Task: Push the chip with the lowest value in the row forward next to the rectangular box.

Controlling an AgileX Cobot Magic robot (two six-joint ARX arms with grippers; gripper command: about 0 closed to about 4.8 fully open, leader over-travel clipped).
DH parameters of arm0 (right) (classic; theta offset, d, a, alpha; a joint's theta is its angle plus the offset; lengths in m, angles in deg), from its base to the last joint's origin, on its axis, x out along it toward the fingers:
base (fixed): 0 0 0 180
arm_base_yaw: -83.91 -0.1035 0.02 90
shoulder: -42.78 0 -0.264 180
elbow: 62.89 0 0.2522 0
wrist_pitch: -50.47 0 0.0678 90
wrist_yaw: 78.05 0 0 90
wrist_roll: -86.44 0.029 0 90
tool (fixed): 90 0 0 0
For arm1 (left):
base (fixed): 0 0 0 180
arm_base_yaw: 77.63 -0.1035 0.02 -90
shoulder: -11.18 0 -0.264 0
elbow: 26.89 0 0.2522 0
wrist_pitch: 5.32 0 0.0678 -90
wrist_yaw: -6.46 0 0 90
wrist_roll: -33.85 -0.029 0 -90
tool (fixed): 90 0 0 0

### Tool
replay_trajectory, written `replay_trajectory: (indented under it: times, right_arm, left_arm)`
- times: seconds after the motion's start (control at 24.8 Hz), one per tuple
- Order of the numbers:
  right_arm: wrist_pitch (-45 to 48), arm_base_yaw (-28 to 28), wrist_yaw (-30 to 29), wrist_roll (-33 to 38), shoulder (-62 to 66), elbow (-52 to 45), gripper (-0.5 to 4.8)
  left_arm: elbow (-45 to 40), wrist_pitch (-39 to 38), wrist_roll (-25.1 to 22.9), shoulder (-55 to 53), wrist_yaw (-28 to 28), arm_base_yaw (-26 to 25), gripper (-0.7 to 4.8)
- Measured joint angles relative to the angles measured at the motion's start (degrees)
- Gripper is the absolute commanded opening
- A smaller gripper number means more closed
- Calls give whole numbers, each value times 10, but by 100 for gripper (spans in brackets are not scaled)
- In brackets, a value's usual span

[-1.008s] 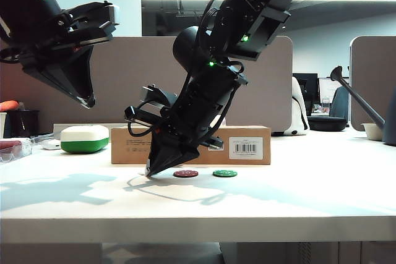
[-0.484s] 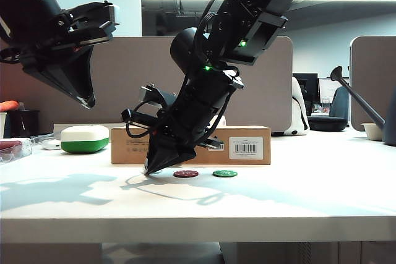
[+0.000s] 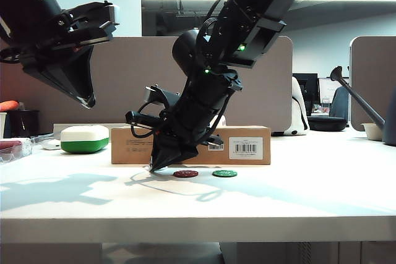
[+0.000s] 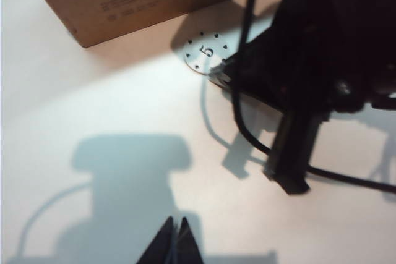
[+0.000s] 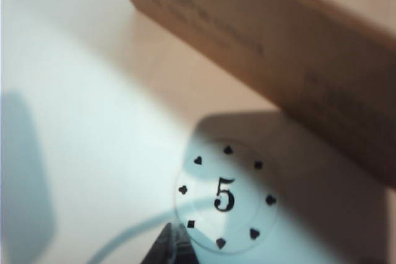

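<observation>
Right claw [image 5: 173,239] tilted, tip against chip [image 5: 226,195].

The exterior view sits low at the tabletop's [image 3: 198,205] front edge, looking level across it toward the rectangular box [image 3: 244,145]. The left wrist view looks down from higher up; the right wrist view hovers close. Both wrist views share the chip [image 4: 204,54] [image 5: 224,196] beside the box.

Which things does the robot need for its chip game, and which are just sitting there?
Needed: white chip marked 5, dark red chip, green chip, brown box, right gripper down at the chip.

Just there: white-and-green case, watering can, left gripper raised.
</observation>
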Motion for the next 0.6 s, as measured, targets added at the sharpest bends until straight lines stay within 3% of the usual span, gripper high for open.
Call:
replay_trajectory:
  times: [0.6]
  right_arm:
    - [-29, 4, 39, -5, 17, 40, -9]
  left_arm:
    - [0, 0, 0, 0, 0, 0, -5]
